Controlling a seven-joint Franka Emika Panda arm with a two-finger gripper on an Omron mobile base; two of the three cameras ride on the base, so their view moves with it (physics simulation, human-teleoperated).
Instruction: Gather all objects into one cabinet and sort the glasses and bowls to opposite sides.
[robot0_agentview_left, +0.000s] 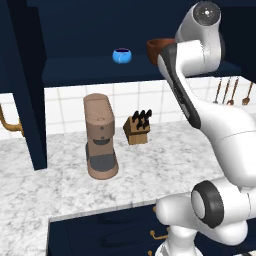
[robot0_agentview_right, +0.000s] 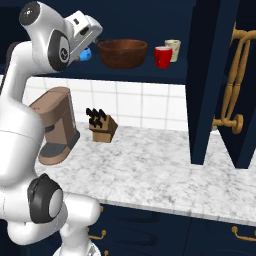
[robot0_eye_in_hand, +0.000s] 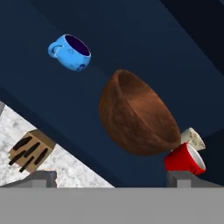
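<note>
On the open navy cabinet's shelf (robot0_agentview_right: 145, 70) stand all four objects. The big brown bowl (robot0_agentview_right: 122, 52) (robot0_eye_in_hand: 135, 113) is in the middle, partly behind my arm in the left base view (robot0_agentview_left: 159, 47). The small blue mug (robot0_agentview_left: 121, 55) (robot0_eye_in_hand: 70, 52) (robot0_agentview_right: 86, 55) stands apart to its left. To its right are the red cup (robot0_agentview_right: 162, 56) (robot0_eye_in_hand: 186, 159) and, behind that, the beige cup (robot0_agentview_right: 173, 49) (robot0_eye_in_hand: 192, 138). My gripper (robot0_agentview_right: 91, 37) (robot0_eye_in_hand: 112, 179) hovers in front of the shelf near the big brown bowl, open, with nothing between its fingertips (robot0_eye_in_hand: 41, 178).
A brown coffee machine (robot0_agentview_left: 100, 137) and a wooden knife block (robot0_agentview_left: 137, 127) stand on the marble counter (robot0_agentview_left: 60, 185) below the shelf. Open cabinet doors with brass handles (robot0_agentview_right: 235, 75) hang at the right and at the left (robot0_agentview_left: 25, 100). Utensils (robot0_agentview_left: 230, 90) hang on the tiled wall.
</note>
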